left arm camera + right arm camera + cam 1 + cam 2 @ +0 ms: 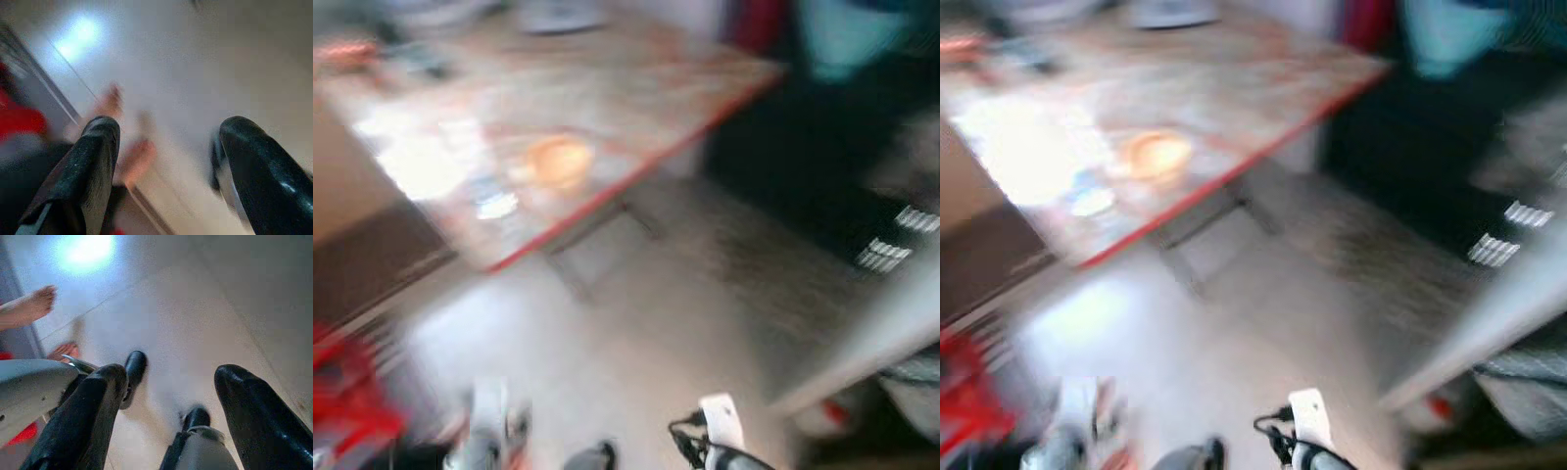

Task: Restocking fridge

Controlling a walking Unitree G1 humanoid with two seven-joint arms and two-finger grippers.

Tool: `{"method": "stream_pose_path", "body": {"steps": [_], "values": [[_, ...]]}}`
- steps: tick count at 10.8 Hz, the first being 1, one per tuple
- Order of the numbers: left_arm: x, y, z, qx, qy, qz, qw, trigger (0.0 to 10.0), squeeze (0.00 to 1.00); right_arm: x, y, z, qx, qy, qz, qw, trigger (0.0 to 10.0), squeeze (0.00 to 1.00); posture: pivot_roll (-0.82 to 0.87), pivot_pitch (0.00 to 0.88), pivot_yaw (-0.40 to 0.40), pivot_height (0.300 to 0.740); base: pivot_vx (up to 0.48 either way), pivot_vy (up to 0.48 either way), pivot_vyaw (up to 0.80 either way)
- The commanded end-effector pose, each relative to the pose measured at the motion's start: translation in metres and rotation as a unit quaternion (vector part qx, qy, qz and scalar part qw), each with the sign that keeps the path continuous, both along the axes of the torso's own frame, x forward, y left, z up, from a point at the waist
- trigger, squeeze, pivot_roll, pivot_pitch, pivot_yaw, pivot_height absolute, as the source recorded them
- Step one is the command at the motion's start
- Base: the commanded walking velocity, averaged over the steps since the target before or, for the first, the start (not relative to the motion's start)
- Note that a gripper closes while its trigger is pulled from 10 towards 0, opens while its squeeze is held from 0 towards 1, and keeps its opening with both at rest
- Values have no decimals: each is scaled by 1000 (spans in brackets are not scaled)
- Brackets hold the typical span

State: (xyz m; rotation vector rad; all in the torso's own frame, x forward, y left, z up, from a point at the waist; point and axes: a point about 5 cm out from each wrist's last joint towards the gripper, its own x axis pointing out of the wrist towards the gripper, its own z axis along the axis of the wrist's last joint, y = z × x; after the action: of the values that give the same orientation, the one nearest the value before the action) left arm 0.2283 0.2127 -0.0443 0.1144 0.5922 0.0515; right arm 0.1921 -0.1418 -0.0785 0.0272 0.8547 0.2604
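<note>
Looking down past both arms: the head views are heavily blurred, so only large shapes read.
Table: a table (636, 88) with a pale patterned top and a red edge stands ahead and to the left, running diagonally across the upper part of the head views.
Item on table: a round orange object (558, 162) lies on the top near the red edge; its kind cannot be told through the blur.
Beside it: a small pale bluish patch (495, 205), just beside the orange object, nearer the table's corner.
Floor: light tiled floor (636, 343) fills the area between the table and the robot.
Left side: a red frame-like object (347, 401) sits low at the left margin.
Right side: a dark mass lies beyond the table and a pale slanted edge (871, 343) runs low at the right; whether this belongs to the fridge cannot be told.
Left gripper (166, 161): hangs low over the floor, fingers spread wide, nothing between them.
Right gripper (168, 401): hangs low over the floor, fingers spread wide, nothing between them.
Person: a bare foot (34, 306) rests on the floor in the right wrist view, with a second foot (63, 351) close by.
Robot feet: two dark rounded feet (134, 367) show on the tiles beneath the right gripper.
</note>
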Motion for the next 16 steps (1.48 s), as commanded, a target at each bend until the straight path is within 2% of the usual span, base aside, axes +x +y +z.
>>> {"method": "stream_pose_path", "body": {"steps": [1, 2, 3, 4, 5, 6, 7, 8, 9, 10, 13, 16], "values": [[10, 7, 14, 9, -57, 13, 998, 10000, 0, -13, -2, -7, 6, 28, -6, 1000, 10000, 0, 117, 181, 56, 740, 0, 0, 0], [29, 7, 39, 14, -145, 15, 989, 10000, 0, -12, -4, -7, 7, 28, -18, 999, 10000, 0, 123, 184, 54, 740, 0, 0, 0], [44, 6, 69, 26, -238, 24, 971, 10000, 0, -13, -8, -7, 8, 30, -47, 998, 10000, 0, 132, 186, 52, 740, 0, 0, 0], [50, 0, 92, 44, -302, 17, 952, 10000, 0, -15, -7, -9, 7, 35, -52, 998, 10000, 0, 135, 187, 52, 740, 0, 0, 0], [49, -1, 105, 55, -332, 12, 941, 10000, 0, -15, -9, -9, -1, 36, -56, 998, 10000, 0, 120, 190, 53, 740, 0, 0, 0], [44, -6, 131, 50, -395, 16, 917, 10000, 0, -12, -10, -7, 16, 32, -89, 995, 10000, 0, 131, 190, 51, 740, 0, 0, 0], [40, -14, 145, 61, -418, 6, 906, 10000, 0, -11, -13, -7, 15, 32, -105, 994, 10000, 0, 133, 192, 52, 740, 0, 0, 0], [40, -16, 161, 53, -444, 21, 894, 10000, 0, -10, -17, -6, 14, 32, -119, 992, 10000, 0, 131, 194, 49, 740, 0, 0, 0], [42, -17, 172, 47, -457, 26, 888, 10000, 0, -11, -16, -7, 12, 29, -112, 993, 10000, 0, 129, 195, 49, 740, 0, 0, 0], [45, -17, 180, 32, -460, 26, 887, 10000, 0, -10, -15, -6, 10, 24, -116, 993, 10000, 0, 124, 194, 46, 740, 0, 0, 531], [55, -28, 199, -24, -456, 10, 890, 10000, 0, -10, -19, -6, 15, 23, -147, 989, 10000, 0, 129, 190, 40, 740, 0, 0, 800], [56, -33, 207, -39, -446, -15, 894, 10000, 0, -13, -20, -8, 15, 28, -165, 986, 10000, 0, 137, 178, 41, 740, 0, 0, 144]]}}
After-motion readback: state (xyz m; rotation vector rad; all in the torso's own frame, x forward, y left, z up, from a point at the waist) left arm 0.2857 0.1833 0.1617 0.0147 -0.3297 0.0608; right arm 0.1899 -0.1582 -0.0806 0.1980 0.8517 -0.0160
